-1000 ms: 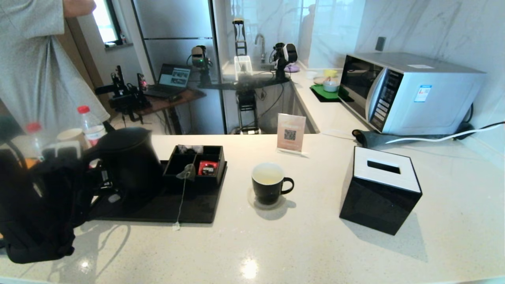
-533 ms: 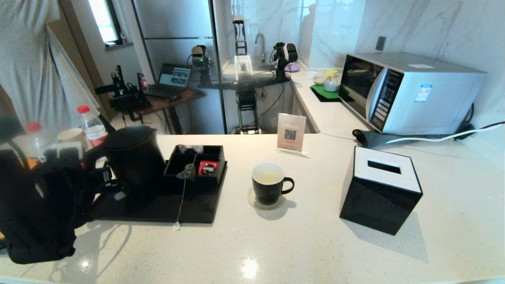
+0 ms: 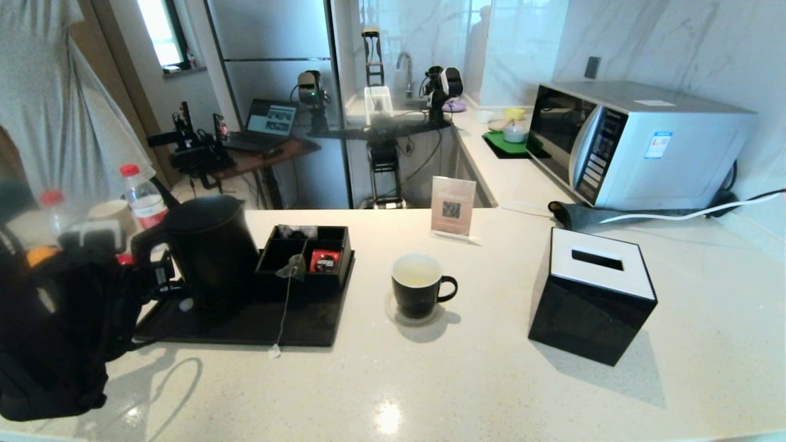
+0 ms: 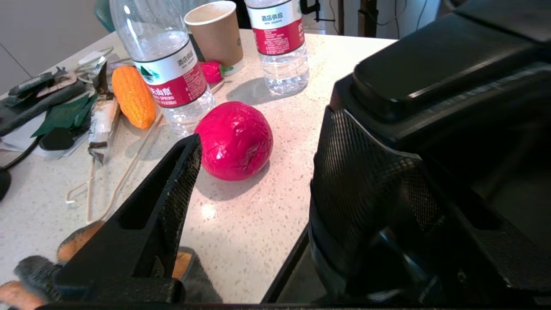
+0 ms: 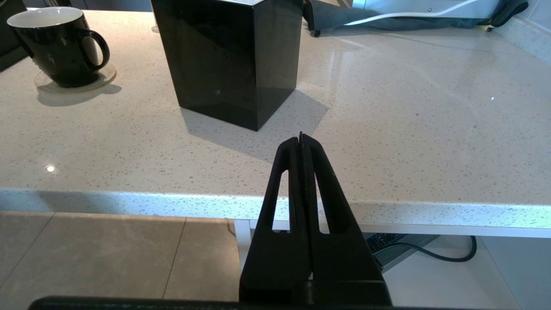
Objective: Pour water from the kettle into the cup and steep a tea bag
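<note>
I am working at the counter [image 3: 491,380], where the kettle [image 3: 209,248] is standing upright at 9 o'clock on the black tray [image 3: 258,322], its handle pointing toward 9 and its spout toward 3. My left claw [image 4: 254,172] is gaping wide beside that handle, gripping nothing. My right claw [image 5: 301,140] is held level at the counter edge at 5 o'clock, pressed closed and empty. The cup [image 3: 419,286] is sitting at the centre holding water [image 3: 417,279], handle toward 3. The tea bag [image 3: 292,267] is draping over the organiser box [image 3: 305,255], its string running toward 6.
</note>
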Motion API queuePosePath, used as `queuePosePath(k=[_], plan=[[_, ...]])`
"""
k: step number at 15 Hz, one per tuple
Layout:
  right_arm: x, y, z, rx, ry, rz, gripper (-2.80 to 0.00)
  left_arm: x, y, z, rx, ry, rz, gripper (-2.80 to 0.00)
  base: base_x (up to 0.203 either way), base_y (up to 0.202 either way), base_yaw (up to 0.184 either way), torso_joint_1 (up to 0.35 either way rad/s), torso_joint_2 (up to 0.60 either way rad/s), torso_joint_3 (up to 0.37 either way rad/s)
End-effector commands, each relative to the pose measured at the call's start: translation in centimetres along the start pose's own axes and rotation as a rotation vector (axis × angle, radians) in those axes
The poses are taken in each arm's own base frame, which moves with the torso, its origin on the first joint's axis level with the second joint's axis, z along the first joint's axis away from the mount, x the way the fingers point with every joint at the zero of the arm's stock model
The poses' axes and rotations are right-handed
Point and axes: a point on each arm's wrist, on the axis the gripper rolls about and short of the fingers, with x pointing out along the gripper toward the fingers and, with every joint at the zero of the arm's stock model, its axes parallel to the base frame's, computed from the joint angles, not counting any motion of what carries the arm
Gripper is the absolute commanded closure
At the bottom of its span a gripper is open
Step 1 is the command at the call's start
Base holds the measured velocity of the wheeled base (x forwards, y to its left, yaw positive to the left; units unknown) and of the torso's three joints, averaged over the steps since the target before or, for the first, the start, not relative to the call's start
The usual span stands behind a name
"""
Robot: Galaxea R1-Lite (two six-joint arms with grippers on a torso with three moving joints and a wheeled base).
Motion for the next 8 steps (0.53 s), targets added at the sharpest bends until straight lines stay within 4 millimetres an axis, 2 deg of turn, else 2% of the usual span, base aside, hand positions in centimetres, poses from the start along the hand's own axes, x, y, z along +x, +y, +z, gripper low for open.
queuePosePath(k=[1,8], plan=[[0.0,0.0,0.0,0.000,0.001,0.000,0.00,-1.1,0.6,1.4,-0.024,-0.062,0.012,-2.80,0.000,0.000,0.000,0.000,0.00,0.000],[0.0,0.0,0.0,0.000,0.001,0.001,0.00,-4.9,1.8,2.9,-0.036,-0.087,0.001,-2.80,0.000,0.000,0.000,0.000,0.00,0.000]])
